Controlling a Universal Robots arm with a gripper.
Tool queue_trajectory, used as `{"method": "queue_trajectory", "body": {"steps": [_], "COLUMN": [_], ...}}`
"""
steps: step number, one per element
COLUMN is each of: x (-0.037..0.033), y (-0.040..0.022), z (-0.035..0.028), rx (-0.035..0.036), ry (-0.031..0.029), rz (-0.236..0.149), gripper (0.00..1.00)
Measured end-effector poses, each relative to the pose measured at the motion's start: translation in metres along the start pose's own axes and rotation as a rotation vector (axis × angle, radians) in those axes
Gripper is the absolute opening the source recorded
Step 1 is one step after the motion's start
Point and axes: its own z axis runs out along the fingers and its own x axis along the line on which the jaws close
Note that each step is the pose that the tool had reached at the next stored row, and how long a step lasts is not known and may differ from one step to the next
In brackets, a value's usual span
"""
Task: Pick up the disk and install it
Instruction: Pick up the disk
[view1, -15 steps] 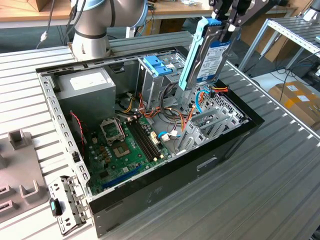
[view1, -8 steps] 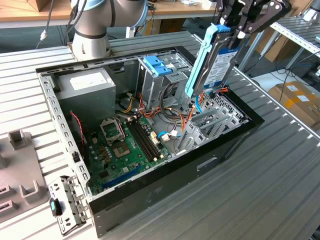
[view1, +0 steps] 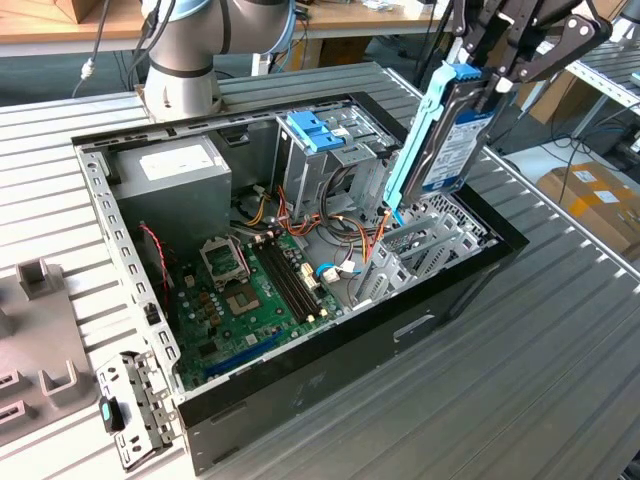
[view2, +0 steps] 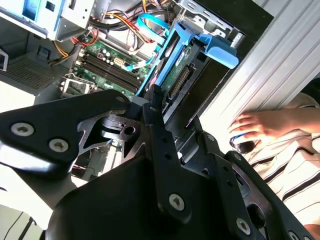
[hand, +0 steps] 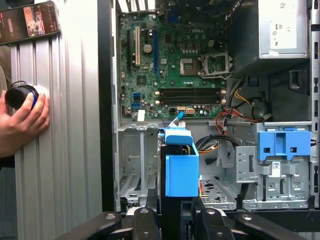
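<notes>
The disk (view1: 455, 150), with its blue and white label and a light blue plastic frame along its edge, hangs tilted on end above the open computer case (view1: 300, 390), over the corner at the exterior view's right. My gripper (view1: 488, 72) is shut on its upper end. The second wrist view has the disk (view2: 176, 75) edge-on beyond the black fingers (view2: 150, 107), with its blue tab sticking out. In the first wrist view, the disk's blue frame (hand: 181, 172) stands over the case's metal drive bays (hand: 134, 172), and my gripper (hand: 175, 220) clamps it from above.
Inside the case lie a green motherboard (view1: 250, 290), a grey power supply with a white sticker (view1: 170, 170), a metal cage with a blue top (view1: 320, 135) and loose cables. A person's hand (hand: 22, 115) rests on a black knob beside the case, near a phone (hand: 30, 20). A metal bracket (view1: 135, 405) lies on the table.
</notes>
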Motion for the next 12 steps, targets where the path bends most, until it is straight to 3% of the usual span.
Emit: {"method": "queue_trajectory", "body": {"steps": [8, 12], "x": [0.0178, 0.0183], "y": [-0.0005, -0.0004], "z": [0.0002, 0.0048], "rx": [-0.0001, 0.0000], "ry": [0.0003, 0.0000], "rz": [0.000, 0.000], "gripper": [0.35, 0.35]}}
